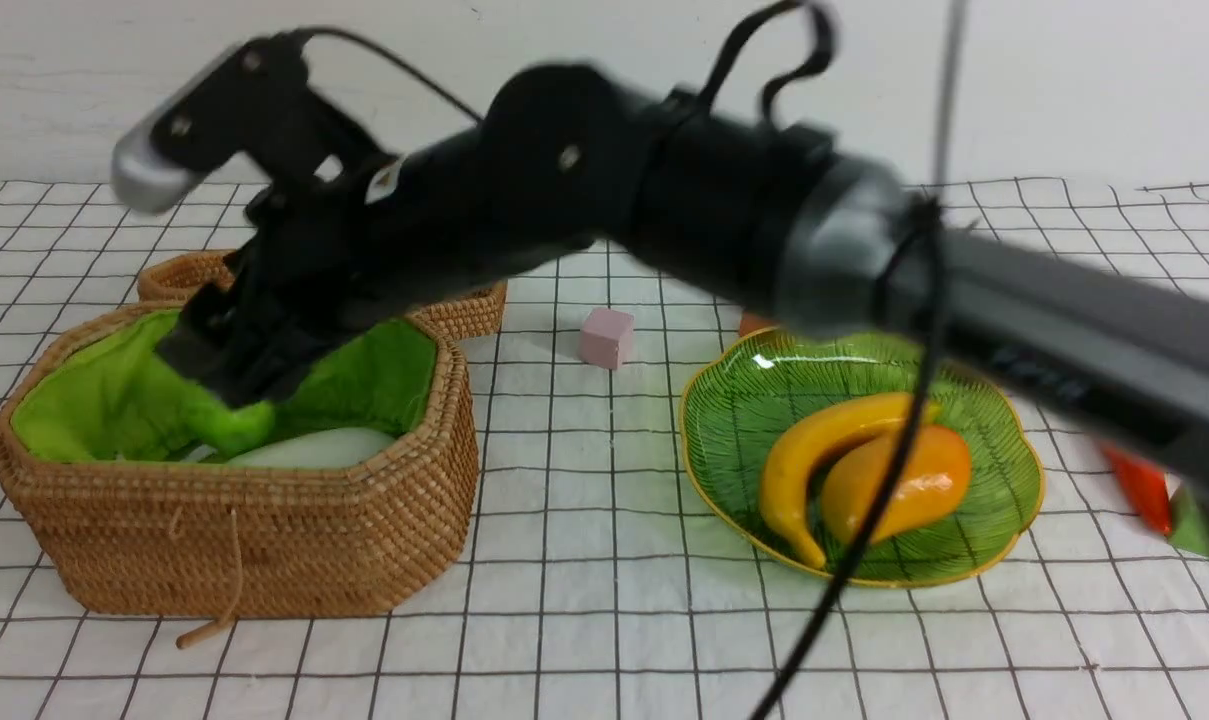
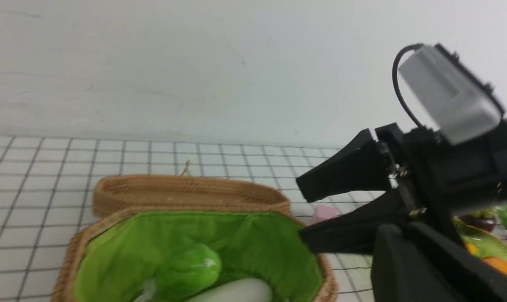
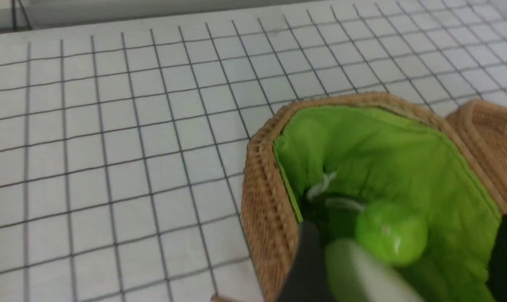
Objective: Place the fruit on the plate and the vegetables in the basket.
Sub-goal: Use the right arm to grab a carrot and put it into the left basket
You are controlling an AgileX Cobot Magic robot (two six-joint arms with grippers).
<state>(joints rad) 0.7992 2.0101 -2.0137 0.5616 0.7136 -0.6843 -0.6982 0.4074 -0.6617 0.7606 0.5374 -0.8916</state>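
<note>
Right gripper (image 2: 302,214) hangs over the basket (image 1: 264,540) on your left, jaws spread and holding nothing. The light green gourd (image 1: 232,425) lies just beneath its tips, with the white radish (image 1: 314,447) beside it on the green lining. On the plate (image 1: 734,410) the banana (image 1: 794,470) and the mango (image 1: 904,490) lie side by side, touching.

Your next move turns on the carrot (image 1: 1142,490). It lies on the cloth at the far right, just past the plate's right rim, so the whole plate and a stretch of open table stand between it and the spread jaws. Reaching it means swinging the right arm (image 1: 664,200) across to its own side.

Only part of the carrot shows under that arm. Its long axis appears to slant from far left to near right, leaves at the far end, so a grip across the orange body looks the likelier fit.

The mangosteen (image 2: 482,219) shows only in the left wrist view, beyond the plate, and its exact spot is hard to fix. Your left gripper is closed and in sight only in the left wrist view. Judged by side alone, the right arm is the nearer one for the carrot.
</note>
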